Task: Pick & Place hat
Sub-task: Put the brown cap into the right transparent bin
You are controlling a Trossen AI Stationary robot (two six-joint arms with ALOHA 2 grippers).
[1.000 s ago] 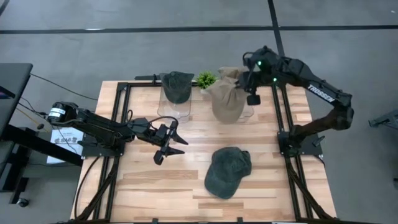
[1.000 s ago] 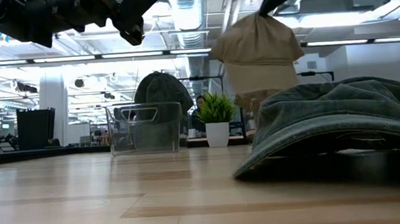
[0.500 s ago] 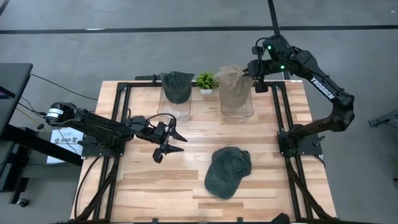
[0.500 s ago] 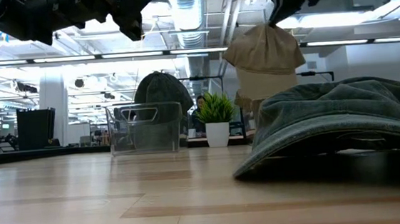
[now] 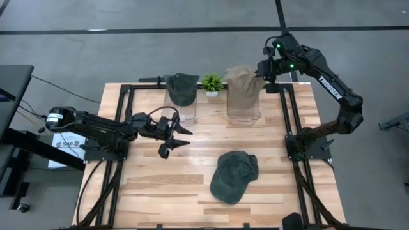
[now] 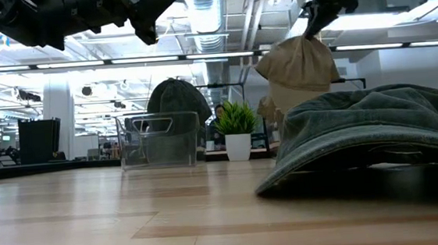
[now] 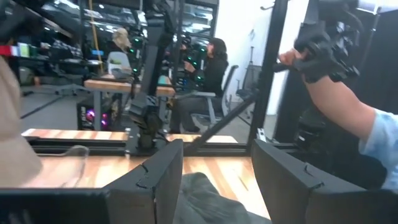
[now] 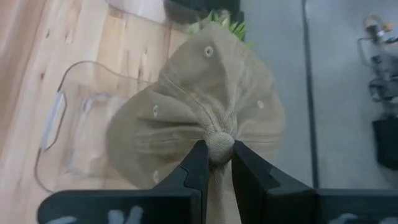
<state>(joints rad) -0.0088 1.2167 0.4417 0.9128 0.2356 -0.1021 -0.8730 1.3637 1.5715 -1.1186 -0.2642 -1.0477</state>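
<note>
My right gripper (image 5: 261,71) is shut on a tan hat (image 5: 243,89), which hangs over a clear bin (image 5: 243,113) at the table's far right. A dark green hat (image 5: 234,176) lies crown up on the table, near the front. Another green hat (image 5: 182,88) sits in a second clear bin (image 5: 179,110) at the far left. My left gripper (image 5: 176,135) hovers open above the table's left middle with nothing between its fingers; in the left wrist view the dark green hat (image 7: 200,198) shows beyond them. My right gripper pinches the top of the tan hat's crown (image 8: 219,144) between its two fingers, with the cloth gathered into a bunch there. The fingers come from above, slanting down. The hat (image 6: 299,61) hangs below them, crown up, clear of the table.
A small potted plant (image 5: 212,82) stands between the two bins at the far edge. Black frame rails (image 5: 289,121) run along the table's left and right sides. A person's arm (image 7: 348,118) shows beyond the table in the left wrist view.
My right gripper has carried the tan hat toward the table's right and far edges; the hat now hangs over the right clear bin. My left gripper has drifted a little toward the far edge, still open.
</note>
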